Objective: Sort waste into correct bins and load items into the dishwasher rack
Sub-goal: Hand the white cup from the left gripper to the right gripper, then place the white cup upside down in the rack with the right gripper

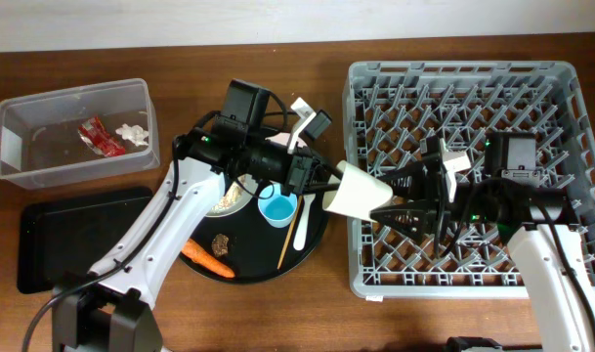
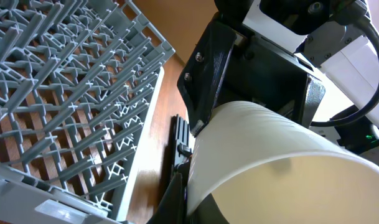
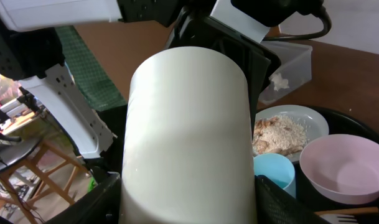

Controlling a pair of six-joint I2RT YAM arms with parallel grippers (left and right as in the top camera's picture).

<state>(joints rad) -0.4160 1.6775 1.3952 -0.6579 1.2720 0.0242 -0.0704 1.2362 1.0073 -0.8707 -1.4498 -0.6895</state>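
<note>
The small white cup hangs on its side between the round tray and the grey dishwasher rack. My left gripper pinches its rim wall. My right gripper has its fingers pressed on both sides of the cup's body. The clear tub holds the red wrapper and the tissue wad. The light blue cup, plate with rice scraps, carrot, brown lump and chopsticks lie on the round tray. The pink bowl shows in the right wrist view.
The shallow black tray lies at the left front. The large round black tray sits between it and the rack. A white fork pokes out behind my left arm. The rack's left wall is close beside the cup.
</note>
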